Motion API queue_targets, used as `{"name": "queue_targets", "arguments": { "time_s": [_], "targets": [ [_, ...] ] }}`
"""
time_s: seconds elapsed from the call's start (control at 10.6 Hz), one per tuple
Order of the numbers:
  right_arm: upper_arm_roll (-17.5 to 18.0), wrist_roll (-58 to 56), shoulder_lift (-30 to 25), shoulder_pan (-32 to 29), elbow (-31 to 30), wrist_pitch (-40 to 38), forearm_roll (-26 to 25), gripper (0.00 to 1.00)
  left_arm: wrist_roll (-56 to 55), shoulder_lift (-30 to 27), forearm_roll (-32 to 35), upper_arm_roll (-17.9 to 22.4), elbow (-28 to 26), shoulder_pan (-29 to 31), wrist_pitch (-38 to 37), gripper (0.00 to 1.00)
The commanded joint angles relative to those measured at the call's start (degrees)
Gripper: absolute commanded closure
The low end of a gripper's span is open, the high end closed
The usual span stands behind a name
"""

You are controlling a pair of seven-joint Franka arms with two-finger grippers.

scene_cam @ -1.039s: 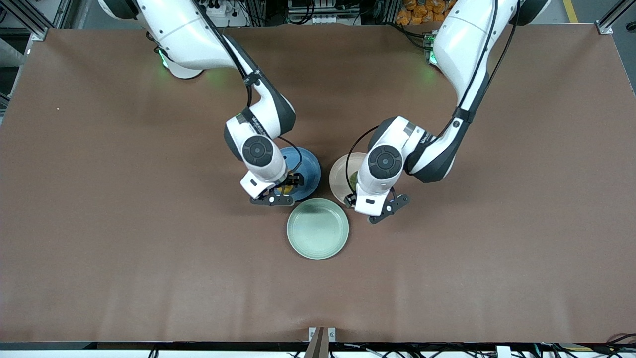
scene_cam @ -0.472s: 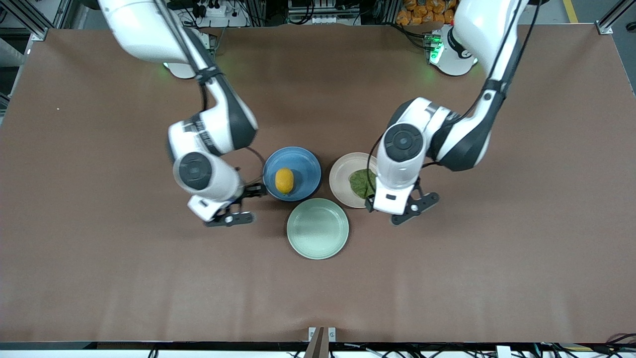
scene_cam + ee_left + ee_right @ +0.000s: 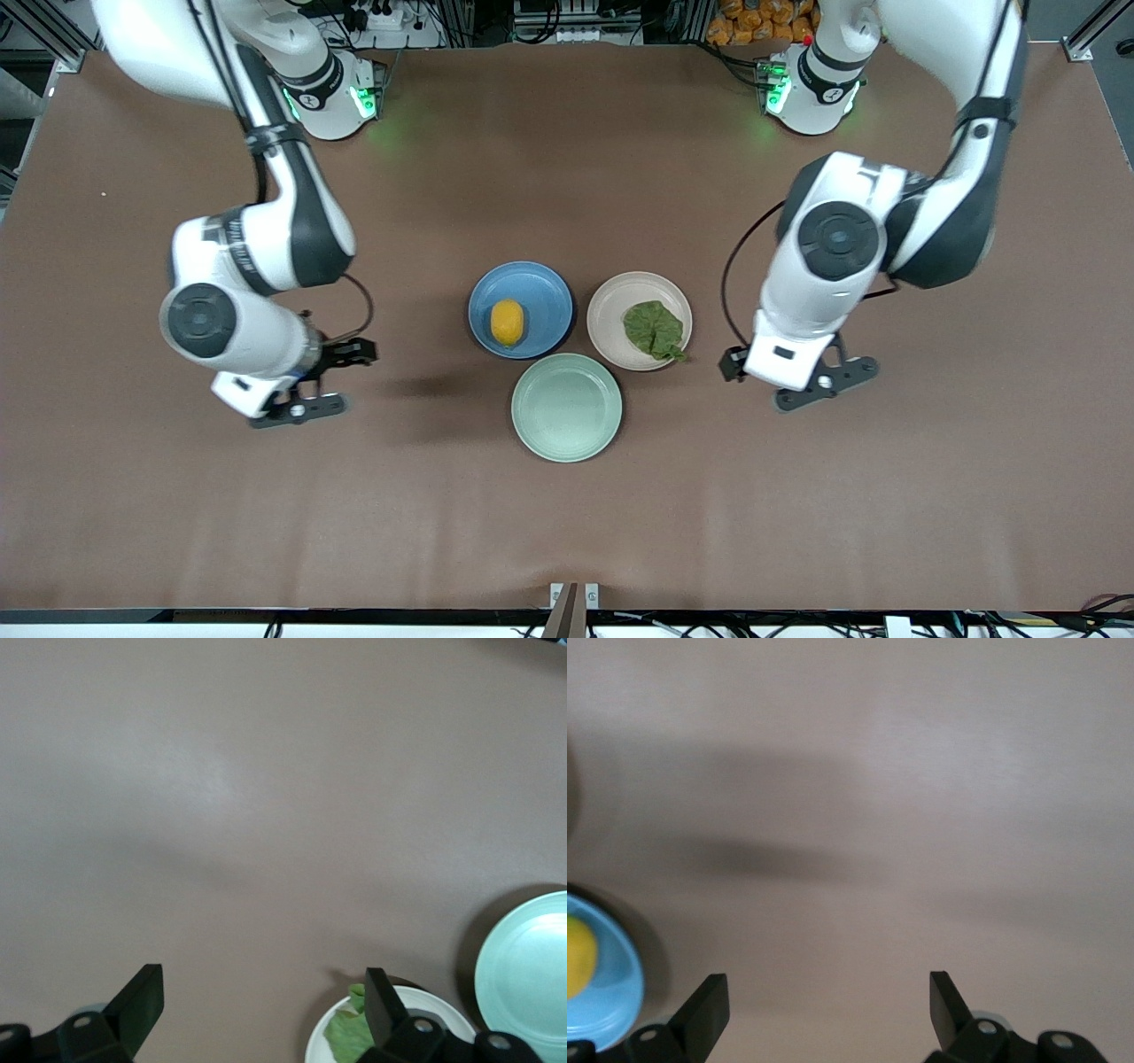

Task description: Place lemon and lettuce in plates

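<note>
The lemon (image 3: 507, 322) lies in the blue plate (image 3: 542, 291). The lettuce (image 3: 654, 330) lies in the beige-pink plate (image 3: 617, 303), its tip over the rim. My right gripper (image 3: 323, 381) is open and empty over bare table toward the right arm's end, apart from the blue plate. My left gripper (image 3: 784, 388) is open and empty over bare table toward the left arm's end. The left wrist view shows the left gripper (image 3: 263, 988), the lettuce (image 3: 347, 1034) and the beige-pink plate (image 3: 314, 1047). The right wrist view shows the right gripper (image 3: 828, 985), the lemon (image 3: 578, 955) and the blue plate (image 3: 618, 992).
A pale mint-green plate (image 3: 567, 408) sits empty, nearer to the front camera than the two other plates and touching close to both. It also shows in the left wrist view (image 3: 527, 970). Brown table surface spreads all around.
Both grippers have let go and moved away from the plates toward their own ends of the table. The lemon stays in the blue plate, the lettuce in the beige-pink plate.
</note>
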Motion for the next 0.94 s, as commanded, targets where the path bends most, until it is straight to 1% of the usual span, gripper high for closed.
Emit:
{"name": "queue_targets", "arguments": {
  "time_s": [0.0, 0.09, 0.19, 0.28, 0.38, 0.57, 0.76, 0.85],
  "targets": [
    [-1.55, -5.95, -5.31, -3.33, -4.3, 0.42, -0.69, 0.0, 4.81, -3.44, -0.31, -0.6, -0.98, 2.24, -3.7, 0.0],
    [-1.82, -9.3, -7.33, -5.53, -6.31, 0.69, -0.69, 0.0, 8.49, -5.1, -0.31, -0.42, -0.98, 3.64, -5.02, 0.0],
    [-2.95, -10.64, -9.87, -7.29, -9.21, 0.86, -0.69, 0.0, 12.35, -6.51, -1.44, -0.68, -0.98, 6.35, -6.78, 0.0],
    [-3.83, -10.74, -12.07, -8.52, -10.97, 0.78, -0.78, 0.0, 16.65, -8.09, -4.76, -0.68, -0.98, 8.9, -8.19, 0.0],
    [-3.84, -10.74, -14.01, -9.75, -12.12, 0.52, -0.69, 0.0, 20.0, -9.32, -7.14, -0.51, -0.98, 11.19, -10.12, 0.0],
    [-3.84, -10.21, -18.66, -10.64, -14.06, -0.01, -0.69, 0.0, 22.75, -12.48, -7.6, -0.42, -0.98, 12.79, -14.24, 0.0],
    [-3.76, -10.04, -23.23, -10.91, -14.07, -3.69, -0.6, 0.0, 23.02, -15.91, -7.86, -0.25, -1.06, 13.06, -17.77, 0.0],
    [-3.76, -10.12, -25.26, -11.26, -14.07, -4.4, -0.6, 0.0, 23.29, -17.14, -10.04, -0.68, -1.15, 15.93, -18.04, 0.0]
  ]
}}
